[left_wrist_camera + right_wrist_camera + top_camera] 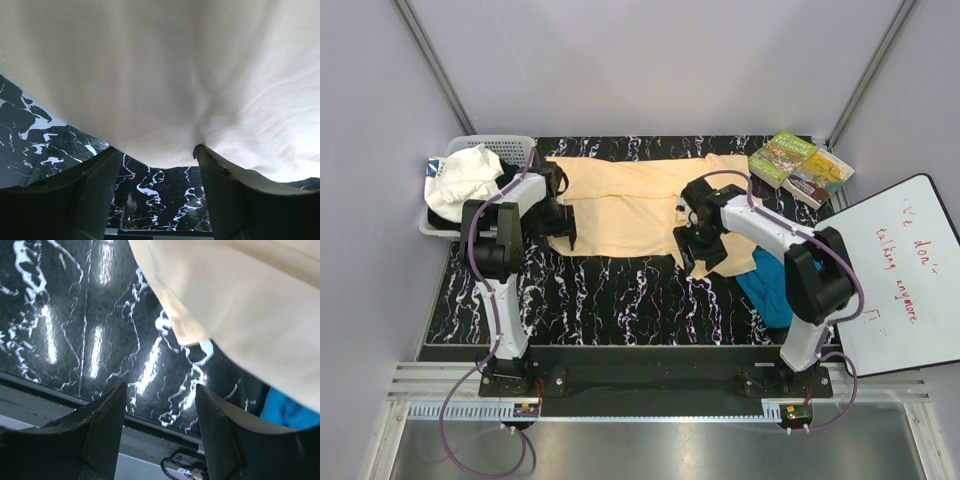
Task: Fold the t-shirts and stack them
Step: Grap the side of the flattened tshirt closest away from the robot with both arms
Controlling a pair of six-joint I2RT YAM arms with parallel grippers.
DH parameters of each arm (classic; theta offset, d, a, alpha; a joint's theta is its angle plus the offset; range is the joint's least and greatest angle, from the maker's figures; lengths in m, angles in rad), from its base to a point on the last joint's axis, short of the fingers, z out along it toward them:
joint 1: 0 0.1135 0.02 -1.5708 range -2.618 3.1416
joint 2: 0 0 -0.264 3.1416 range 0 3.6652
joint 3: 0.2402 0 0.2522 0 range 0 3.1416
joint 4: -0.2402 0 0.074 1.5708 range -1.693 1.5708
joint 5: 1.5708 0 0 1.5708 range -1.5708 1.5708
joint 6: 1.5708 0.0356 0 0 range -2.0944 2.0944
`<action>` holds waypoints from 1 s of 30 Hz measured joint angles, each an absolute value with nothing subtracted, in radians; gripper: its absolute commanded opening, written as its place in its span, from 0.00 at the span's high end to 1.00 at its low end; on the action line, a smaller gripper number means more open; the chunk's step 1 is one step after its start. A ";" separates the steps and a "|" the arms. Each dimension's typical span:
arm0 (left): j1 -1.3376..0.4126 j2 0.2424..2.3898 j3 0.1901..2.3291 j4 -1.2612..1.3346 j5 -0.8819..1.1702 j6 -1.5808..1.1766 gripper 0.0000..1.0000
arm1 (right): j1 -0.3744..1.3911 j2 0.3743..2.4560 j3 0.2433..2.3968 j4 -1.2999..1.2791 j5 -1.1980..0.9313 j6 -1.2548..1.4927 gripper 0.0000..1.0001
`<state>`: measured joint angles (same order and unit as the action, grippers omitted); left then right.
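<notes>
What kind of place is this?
Probably not a house: it looks like a robot testing booth. Two robot arms are bolted to a marble-patterned table, plain walls close it in, and a whiteboard sits beside it.

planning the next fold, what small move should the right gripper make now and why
Probably ease the right gripper forward to the corner of the pale peach cloth t-shirt and close on it: its fingers stand apart with only black marbled table between them, and that corner lies just ahead.
</notes>
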<state>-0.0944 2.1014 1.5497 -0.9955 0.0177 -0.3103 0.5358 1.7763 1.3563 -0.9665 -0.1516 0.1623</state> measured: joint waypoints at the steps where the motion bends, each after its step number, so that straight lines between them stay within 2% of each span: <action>1: -0.094 2.101 1.550 -0.995 0.018 -0.310 0.30 | 0.543 1.808 1.364 -0.958 -0.149 0.158 0.34; 7: -0.094 2.101 1.549 -0.995 0.018 -0.309 0.30 | 0.563 1.997 1.425 -0.904 -0.097 0.141 0.35; 10: -0.094 2.101 1.548 -0.994 0.018 -0.308 0.33 | 0.570 2.041 1.462 -0.909 -0.045 0.140 0.36; 12: -0.094 2.098 1.545 -0.992 0.018 -0.306 0.53 | 0.577 2.054 1.480 -0.902 0.020 0.142 0.43; 13: -0.094 2.096 1.543 -0.992 0.016 -0.306 0.65 | 0.579 2.060 1.486 -0.902 0.041 0.144 0.49; 14: -0.094 2.095 1.542 -0.994 0.009 -0.300 0.91 | 0.582 2.064 1.493 -0.907 0.060 0.152 0.55; 15: -0.094 2.094 1.541 -0.995 0.005 -0.290 1.00 | 0.587 2.067 1.498 -0.910 0.084 0.157 0.60; 16: -0.093 2.094 1.541 -0.996 0.000 -0.294 1.00 | 0.594 2.069 1.502 -0.910 0.115 0.162 0.73; 19: -0.087 2.094 1.541 -0.998 -0.004 -0.288 1.00 | 0.603 2.083 1.518 -0.916 0.197 0.167 0.93; 20: -0.088 2.094 1.541 -0.998 -0.006 -0.287 1.00 | 0.603 2.086 1.520 -0.918 0.219 0.169 0.97; 22: -0.088 2.092 1.541 -0.998 -0.009 -0.287 1.00 | 0.602 2.087 1.519 -0.921 0.248 0.175 1.00; 30: -0.092 2.047 1.485 -0.974 -0.010 -0.285 1.00 | 0.602 2.036 1.483 -0.961 0.270 0.192 1.00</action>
